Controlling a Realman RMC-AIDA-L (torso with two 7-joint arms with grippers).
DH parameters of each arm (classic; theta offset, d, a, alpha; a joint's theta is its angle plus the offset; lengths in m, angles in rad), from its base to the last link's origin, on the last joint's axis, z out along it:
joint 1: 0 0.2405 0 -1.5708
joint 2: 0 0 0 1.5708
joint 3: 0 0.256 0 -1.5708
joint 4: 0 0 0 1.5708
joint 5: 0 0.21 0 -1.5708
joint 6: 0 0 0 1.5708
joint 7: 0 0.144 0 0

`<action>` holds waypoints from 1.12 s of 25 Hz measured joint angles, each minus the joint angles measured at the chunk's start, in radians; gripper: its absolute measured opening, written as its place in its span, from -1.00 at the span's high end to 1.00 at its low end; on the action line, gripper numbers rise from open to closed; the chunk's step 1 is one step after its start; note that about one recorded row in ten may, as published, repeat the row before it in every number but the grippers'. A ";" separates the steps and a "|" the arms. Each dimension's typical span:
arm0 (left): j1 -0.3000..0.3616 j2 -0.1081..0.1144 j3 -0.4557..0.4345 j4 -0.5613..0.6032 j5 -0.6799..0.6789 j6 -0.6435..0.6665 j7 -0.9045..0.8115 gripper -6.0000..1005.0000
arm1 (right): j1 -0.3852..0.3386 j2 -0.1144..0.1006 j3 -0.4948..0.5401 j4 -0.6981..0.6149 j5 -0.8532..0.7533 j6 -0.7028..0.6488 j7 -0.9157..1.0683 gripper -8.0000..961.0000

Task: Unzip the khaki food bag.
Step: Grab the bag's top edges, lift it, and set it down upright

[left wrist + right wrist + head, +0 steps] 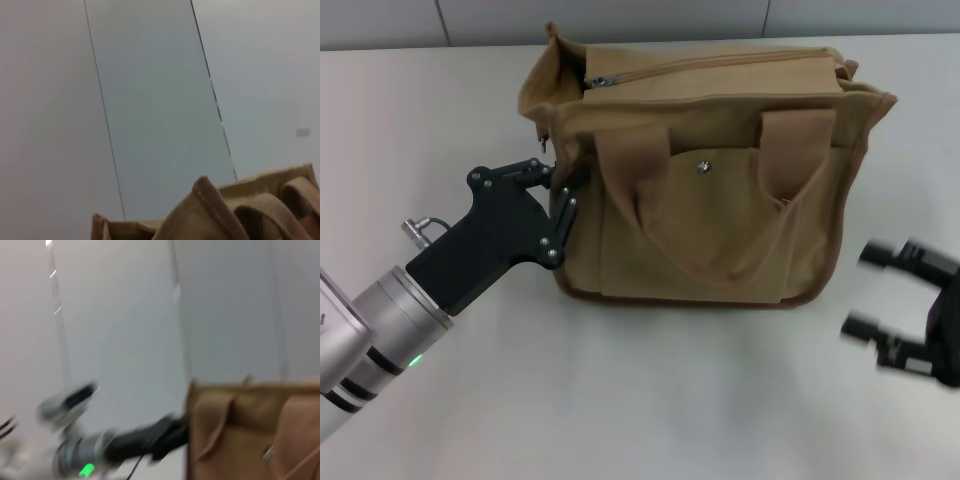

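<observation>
Left gripper [563, 196], jaws pinched on the end panel of the khaki food bag [720, 200]; right gripper [876, 290] hangs open beyond the bag's far end. We judge the zipper [700, 63] unopened.

The left arm [380, 320] is a round silver-grey tube ringed by black bands, with a small green light glowing on its lower side. A short metal plug with a thin grey cable sticks out near the wrist. From there a matte black, wedge-shaped housing widens into the left gripper [563, 190], whose flat black link bars are pinned with small silver screws. The right gripper [910, 305] is black too, with two blunt rounded fingers [878, 255], blurred in the head view.
</observation>
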 joint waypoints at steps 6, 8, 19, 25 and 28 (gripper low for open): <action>-0.028 0.000 -0.002 0.005 -0.005 0.023 -0.009 0.82 | -0.015 0.019 0.095 0.048 0.205 -0.012 0.000 -0.73; -0.033 0.000 -0.002 0.007 -0.005 0.027 -0.009 0.82 | -0.021 0.019 0.106 0.085 0.282 -0.016 0.000 -0.73; -0.057 0.004 -0.033 0.120 -0.007 0.207 -0.063 0.82 | -0.009 0.023 0.108 0.202 0.583 -0.040 0.000 -0.73; -0.091 0.004 -0.003 0.183 0.003 0.268 -0.068 0.82 | 0.079 0.023 0.065 0.212 0.592 -0.026 -0.018 -0.73; -0.108 0.003 0.047 0.206 0.003 0.268 -0.067 0.82 | 0.155 0.023 0.015 0.209 0.582 0.040 -0.088 -0.73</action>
